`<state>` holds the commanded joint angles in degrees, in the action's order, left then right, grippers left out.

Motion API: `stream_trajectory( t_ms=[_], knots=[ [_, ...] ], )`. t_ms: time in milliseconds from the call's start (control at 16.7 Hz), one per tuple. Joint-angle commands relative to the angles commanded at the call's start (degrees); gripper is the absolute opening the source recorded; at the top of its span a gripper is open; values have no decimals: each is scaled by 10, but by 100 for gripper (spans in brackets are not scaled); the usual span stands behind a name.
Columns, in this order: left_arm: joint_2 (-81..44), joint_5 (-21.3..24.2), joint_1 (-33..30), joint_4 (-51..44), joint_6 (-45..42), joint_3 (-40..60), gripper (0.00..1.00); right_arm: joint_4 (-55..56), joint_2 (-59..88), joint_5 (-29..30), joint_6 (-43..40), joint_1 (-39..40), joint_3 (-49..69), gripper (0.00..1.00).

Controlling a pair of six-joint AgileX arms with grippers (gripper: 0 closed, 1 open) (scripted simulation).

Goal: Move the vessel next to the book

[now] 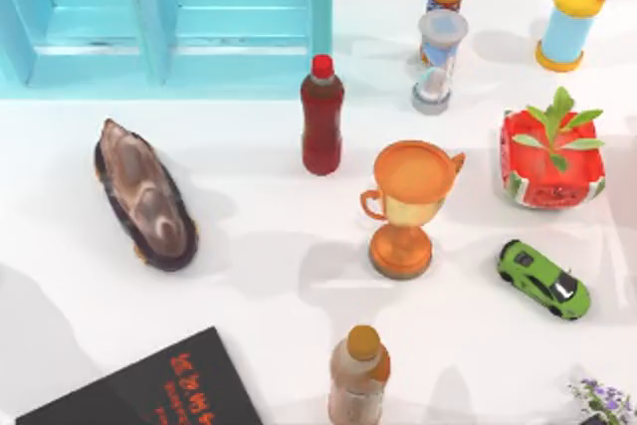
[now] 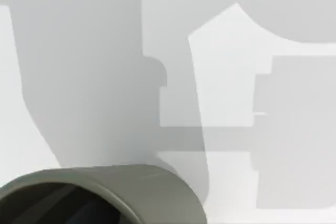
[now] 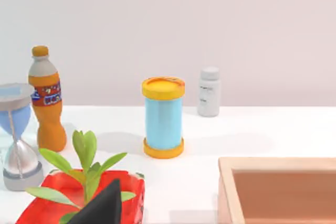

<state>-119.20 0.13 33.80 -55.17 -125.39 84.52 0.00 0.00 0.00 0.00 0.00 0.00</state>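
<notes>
Although neither arm appears in the top view, the left wrist view has the small dull olive-grey cylindrical cup very close under its camera, its open mouth turned toward the lens, with bare white surface beyond. I cannot tell whether the left pincer has hold of the cup or how far it is open. The right pincer's state is equally hidden; one dark fingertip juts up before the red pot with a green plant.

Judging by its plain rigid wall, the cup should be light, stiff and somewhat slick, best pinched across the rim or the upper wall.

The large flat black book with red-orange lettering lies at the near left corner, partly past the edge. Open room lies between it, the long brown shell-like object and the capped orange-brown bottle.
</notes>
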Motion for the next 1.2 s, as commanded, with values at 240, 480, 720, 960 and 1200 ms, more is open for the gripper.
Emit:
stream_trajectory(
  t_ms=[240,480,720,960,1200],
  knots=[
    [-1,0,0,6,0,-5,100,0,0,0,0,0,0,100],
    [-1,0,0,6,0,-5,70,0,0,0,0,0,0,100],
    [-1,0,0,6,0,-5,40,0,0,0,0,0,0,100],
    [-1,0,0,6,0,-5,10,0,0,0,0,0,0,100],
    [-1,0,0,6,0,-5,0,0,0,0,0,0,0,100]
  ],
)
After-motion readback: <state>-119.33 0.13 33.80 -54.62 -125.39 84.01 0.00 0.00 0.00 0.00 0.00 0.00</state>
